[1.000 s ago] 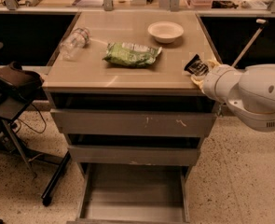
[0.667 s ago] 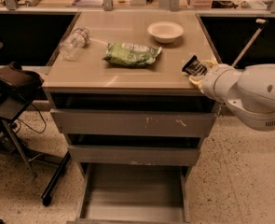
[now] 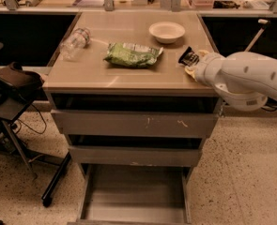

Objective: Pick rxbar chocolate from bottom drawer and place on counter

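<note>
rxbar chocolate point(image 3: 188, 56) sits tilted at the right rim of the table point(image 3: 128, 76), its near end pinched in the claw point(image 3: 194, 63). the claw looks clenched on the wrapper, with the white arm reaching in from the right. whether the bar's far corner touches the tabletop i cannot tell. the bottom drawer point(image 3: 133, 191) stands pulled out below, and no bar shows inside it.

judging from this, the placing step is what remains, and the main risk is the edge. the bar hangs just inside the right rim, so a release here could leave part of it over the side, and a light flat wrapper may tip off and fall to the floor. letting go while it is tilted and clear of the surface could also make it slide on the glossy top.

moving further inward brings its own hazard: the white bowl point(image 3: 166, 32) is near, and the green snack bag point(image 3: 132, 54) lies just beyond, so a careless sweep could nudge either. the plastic bottle point(image 3: 74, 42) on its side is well apart and unlikely to be touched.
</note>
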`<state>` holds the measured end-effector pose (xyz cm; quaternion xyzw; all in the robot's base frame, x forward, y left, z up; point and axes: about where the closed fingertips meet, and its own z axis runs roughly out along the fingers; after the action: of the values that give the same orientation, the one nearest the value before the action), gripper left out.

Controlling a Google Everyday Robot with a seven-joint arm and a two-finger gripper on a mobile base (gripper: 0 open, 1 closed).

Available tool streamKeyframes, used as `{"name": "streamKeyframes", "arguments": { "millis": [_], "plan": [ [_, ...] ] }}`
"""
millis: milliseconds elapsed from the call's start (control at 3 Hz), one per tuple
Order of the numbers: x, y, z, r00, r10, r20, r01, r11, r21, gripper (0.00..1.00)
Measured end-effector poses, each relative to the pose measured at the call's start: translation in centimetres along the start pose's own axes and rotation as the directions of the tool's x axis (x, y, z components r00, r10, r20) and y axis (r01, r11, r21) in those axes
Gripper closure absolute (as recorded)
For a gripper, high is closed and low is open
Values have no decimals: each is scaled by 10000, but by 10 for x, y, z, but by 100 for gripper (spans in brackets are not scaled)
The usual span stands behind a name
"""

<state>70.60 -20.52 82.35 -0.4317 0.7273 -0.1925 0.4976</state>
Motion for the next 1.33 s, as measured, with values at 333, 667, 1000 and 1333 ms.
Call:
{"name": "streamKeyframes", "arguments": {
  "millis": [333, 667, 1000, 1333],
  "plan": [
    [-10, -4, 7, 9999, -134, -8, 134, 9999, 35, 81],
    [-10, -4, 6, 9999, -134, -6, 134, 9999, 36, 58],
    [-10, -4, 6, 9999, -134, -6, 134, 9999, 37, 35],
    [-10, -4, 6, 9999, -134, -5, 134, 9999, 37, 11]
  ]
}}
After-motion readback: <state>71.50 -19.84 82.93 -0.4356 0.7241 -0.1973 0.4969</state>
